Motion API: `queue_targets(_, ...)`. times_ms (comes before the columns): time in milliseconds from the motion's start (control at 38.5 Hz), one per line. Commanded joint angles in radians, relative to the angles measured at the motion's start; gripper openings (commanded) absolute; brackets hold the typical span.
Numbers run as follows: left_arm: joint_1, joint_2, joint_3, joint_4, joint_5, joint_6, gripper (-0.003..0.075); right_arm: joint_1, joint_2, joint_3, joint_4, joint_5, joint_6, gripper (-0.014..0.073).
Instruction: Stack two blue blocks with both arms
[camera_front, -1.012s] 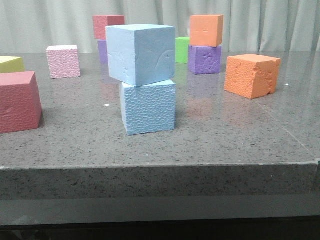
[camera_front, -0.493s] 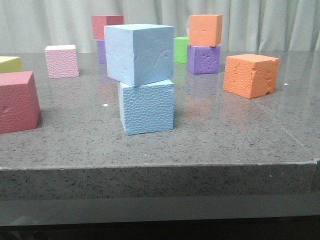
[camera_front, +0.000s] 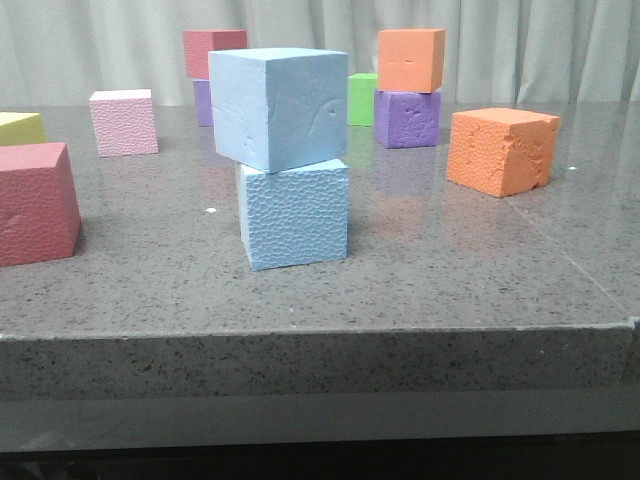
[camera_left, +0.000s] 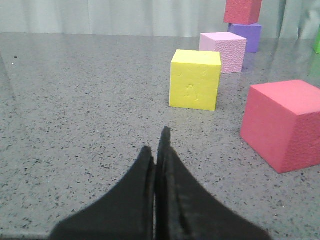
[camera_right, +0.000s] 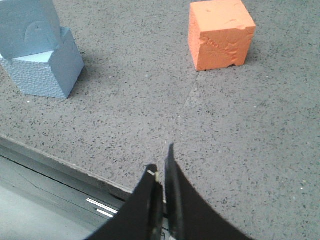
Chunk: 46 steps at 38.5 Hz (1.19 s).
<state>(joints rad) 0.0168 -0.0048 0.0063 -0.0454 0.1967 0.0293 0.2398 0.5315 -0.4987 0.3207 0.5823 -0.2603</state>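
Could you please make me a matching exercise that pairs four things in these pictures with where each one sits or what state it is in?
Things:
1. smooth blue block
2. pebbled blue block
3. yellow cube
4. right gripper

Places or states:
A. resting directly on the table, carrying another block
B. shut, over the table's near edge, holding nothing
C. standing alone on the table, in front of the pink cube in the left wrist view
D. on top of a stack, turned a little off square with the block below

Pairs: 1-D, 2-A, 3-C, 4-B
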Motion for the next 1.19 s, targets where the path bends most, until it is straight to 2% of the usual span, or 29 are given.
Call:
queue_targets(0,0.004,-0.018,0.001,-0.009,-0.09,-0.008,-0.002,-0.005,-0.001,-0.027,0.003,-0.063,-0.009,0.0035)
queue_targets(363,0.004,-0.018,0.001,-0.009,-0.09,-0.008,-0.002,-0.005,-0.004,-0.024,0.002,-0.079,-0.009,0.0035)
queue_targets(415,0.004,-0.018,0.001,-0.009,-0.09,-0.008,-0.002,-0.008,-0.018,-0.011,-0.016,-0.129,-0.009,0.0035)
queue_targets(467,0.004,-0.018,0.001,-0.009,-0.09,-0.008,-0.002,-0.026,-0.044,0.025,-0.043,-0.238,0.002,0.0035)
queue_targets(597,0.004,-0.018,0.001,-0.009,-0.09,-0.008,-0.002,-0.11,-0.146,0.163,-0.089,-0.448,0.045,0.0035)
queue_targets(726,0.004,-0.018,0.001,-0.009,-0.09,-0.008,-0.002,-0.211,-0.275,0.305,-0.133,-0.549,0.119,0.0035)
queue_targets(830,0.004,-0.018,0.001,-0.009,-0.09,-0.008,-0.002,-0.263,-0.367,0.392,-0.169,-0.557,0.142,0.0035)
queue_targets(960,0.004,-0.018,0.001,-0.009,-0.09,-0.008,-0.002,-0.273,-0.459,0.472,-0.17,-0.531,0.142,0.0035)
queue_targets(1038,0.004,-0.018,0.001,-0.009,-0.09,-0.008,-0.002,-0.273,-0.524,0.521,-0.17,-0.5,0.142,0.0035)
queue_targets(1089,0.004,-0.018,0.001,-0.009,-0.09,-0.008,-0.002,-0.273,-0.565,0.52,-0.17,-0.429,0.141,0.0035)
queue_targets(1167,0.004,-0.018,0.001,-0.009,-0.09,-0.008,-0.002,-0.273,-0.56,0.52,-0.17,-0.392,0.141,0.0035)
